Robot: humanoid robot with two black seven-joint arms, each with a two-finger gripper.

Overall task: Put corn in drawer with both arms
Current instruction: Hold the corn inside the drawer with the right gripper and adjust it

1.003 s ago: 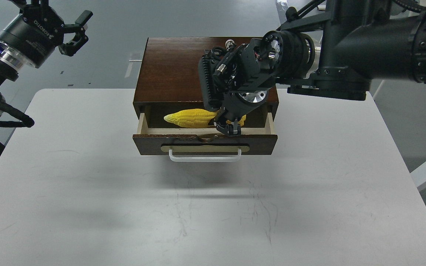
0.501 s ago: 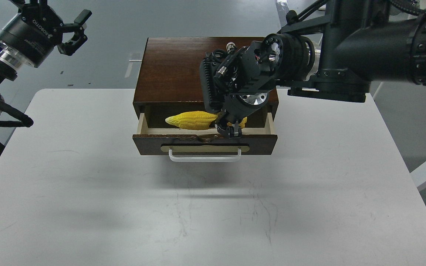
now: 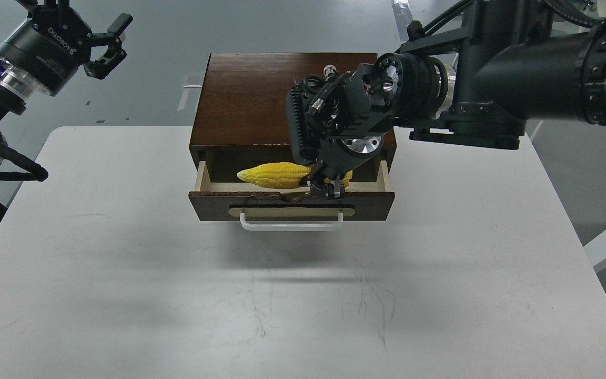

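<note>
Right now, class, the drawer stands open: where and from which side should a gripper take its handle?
Grip the white bar handle at its bare middle, coming from the front of the drawer. The bar runs sideways and stands off its plate, so fingers can likely close above and below it.

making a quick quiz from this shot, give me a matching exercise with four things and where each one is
Things:
1. corn
2. handle
3. left tool
4. right tool

Places or states:
A. raised at upper left, off the table, fingers spread
B. lying in the open drawer, tip pointing left
C. on the drawer front, white bar
D. reaching down at the corn's right end

Pairs: 1-B, 2-C, 3-A, 4-D
</note>
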